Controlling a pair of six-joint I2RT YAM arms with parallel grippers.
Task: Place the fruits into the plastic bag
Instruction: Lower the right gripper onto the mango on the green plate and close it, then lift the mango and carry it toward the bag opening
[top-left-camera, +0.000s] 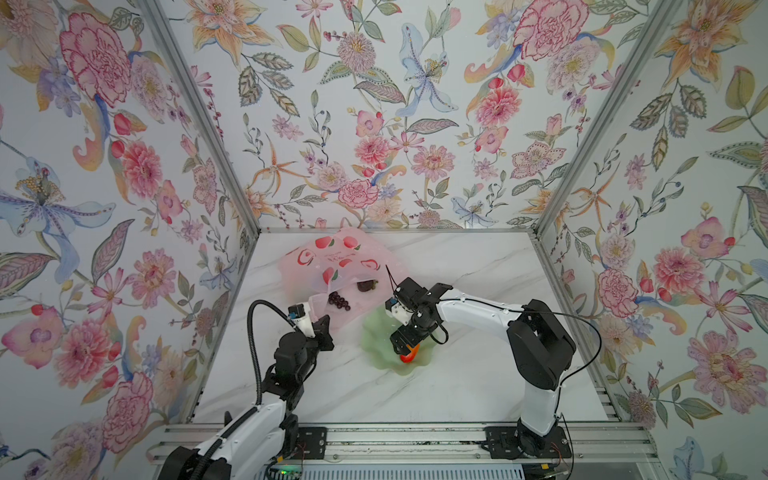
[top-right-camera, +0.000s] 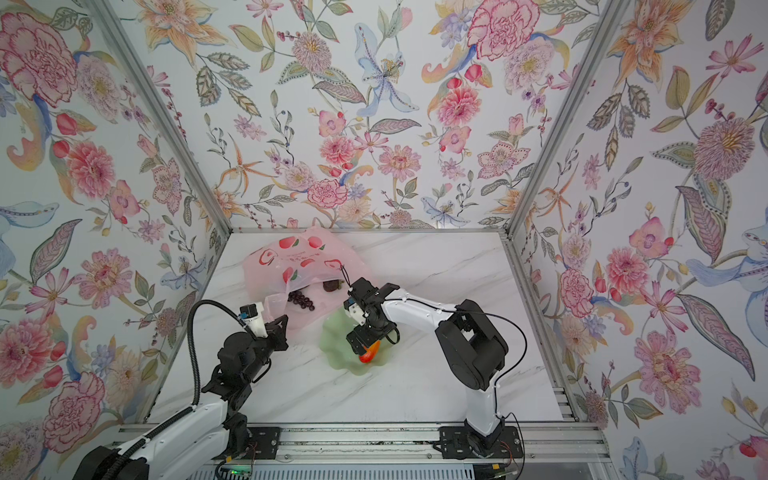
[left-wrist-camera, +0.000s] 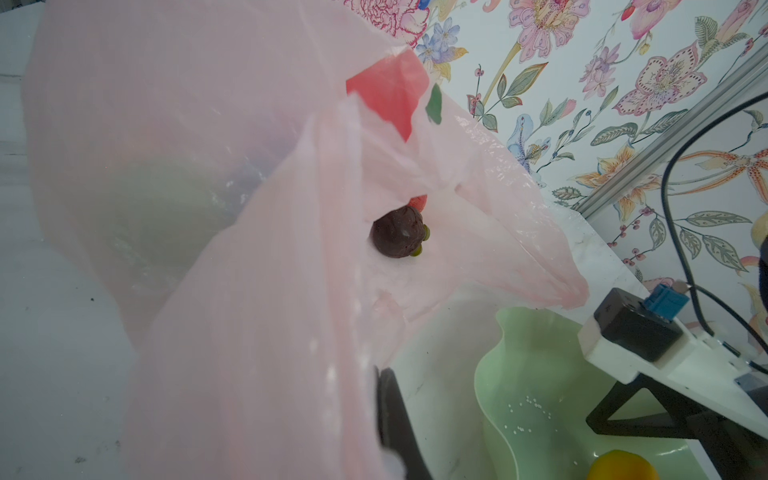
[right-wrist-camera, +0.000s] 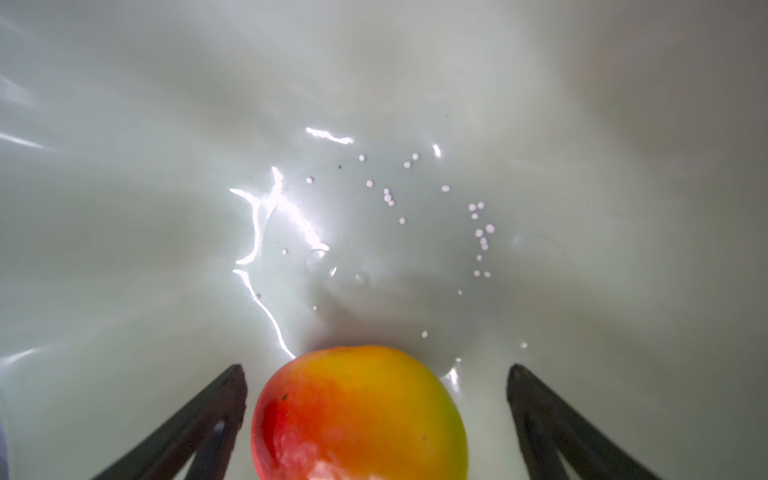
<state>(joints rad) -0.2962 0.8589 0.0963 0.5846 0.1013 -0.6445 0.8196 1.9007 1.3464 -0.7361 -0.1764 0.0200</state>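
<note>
The pale pink plastic bag (top-left-camera: 332, 257) (top-right-camera: 291, 259) lies at the back left of the table, its mouth facing the front. My left gripper (top-left-camera: 322, 323) (left-wrist-camera: 382, 399) is shut on the bag's near edge and holds the mouth up. Inside lie a dark grape bunch (top-left-camera: 338, 301) (top-right-camera: 302, 301) and a dark maroon fruit (top-left-camera: 366, 286) (left-wrist-camera: 399, 232). A red-yellow mango (right-wrist-camera: 361, 415) (top-left-camera: 409, 356) (top-right-camera: 369, 355) rests on the green plate (top-left-camera: 374, 328) (right-wrist-camera: 166, 208). My right gripper (right-wrist-camera: 376, 370) (top-left-camera: 405, 351) is open just above it, one finger on each side, not touching.
The scalloped plate (left-wrist-camera: 532, 374) sits right beside the bag's mouth, with tiny white beads on its floor. The right arm's wrist camera (left-wrist-camera: 636, 328) hangs over the plate. Flowered walls close the back and both sides.
</note>
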